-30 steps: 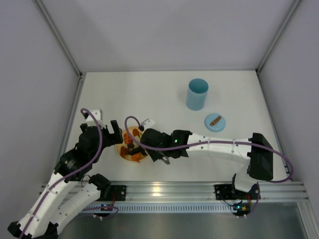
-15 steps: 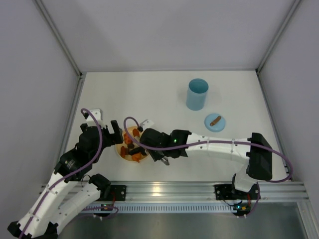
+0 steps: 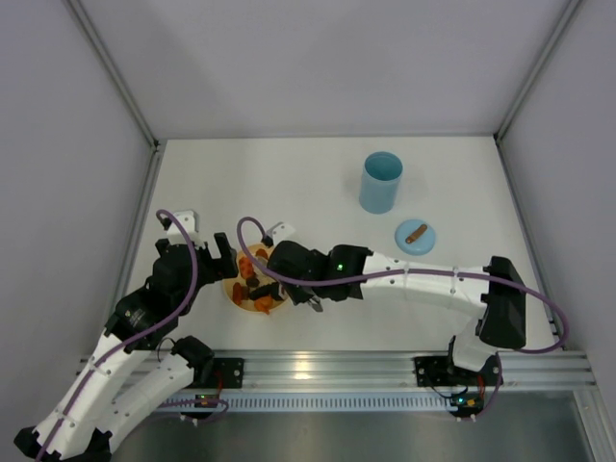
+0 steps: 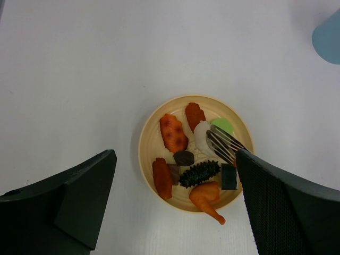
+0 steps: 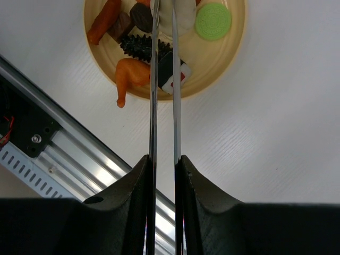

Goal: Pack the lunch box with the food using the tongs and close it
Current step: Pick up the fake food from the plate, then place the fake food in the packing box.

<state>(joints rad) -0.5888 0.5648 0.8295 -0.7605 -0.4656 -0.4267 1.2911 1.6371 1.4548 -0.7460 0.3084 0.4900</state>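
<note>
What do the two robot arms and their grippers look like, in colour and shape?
The left arm and right arm have white tubular links, black joint housings and a looped purple cable each. A green light glows on the right one. The jaws are matte black, one finely dotted.

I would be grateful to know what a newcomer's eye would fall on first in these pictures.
First, the yellow-orange plate of colourful toy food near the front edge of the table, left of centre. Next, the silver tongs clamped in the right gripper, their tips at a white piece on that plate. Farther back on the right stands the light blue lunch box, open, its lid lying on the table beside it.
</note>
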